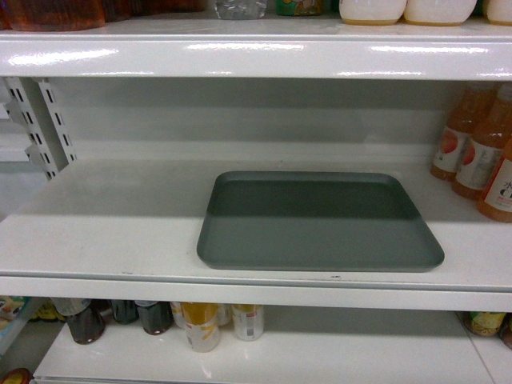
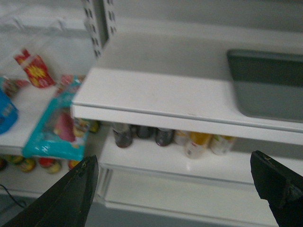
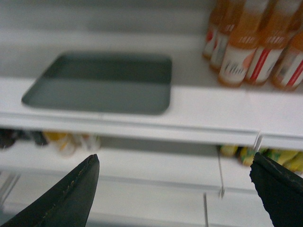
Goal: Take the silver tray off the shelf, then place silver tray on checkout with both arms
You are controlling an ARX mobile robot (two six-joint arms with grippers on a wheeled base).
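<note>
Tray [image 1: 320,224] lies long-axis crosswise on the shelf [image 1: 104,232], at one o'clock from my left end effector [image 2: 175,194] and eleven from the right end effector [image 3: 175,194], both spread apart and empty.

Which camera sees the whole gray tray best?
The head view: the tray lies whole and sharp on the shelf. The right wrist view shows the whole tray too, but blurred. The left wrist view catches only one end at its right edge.
</note>
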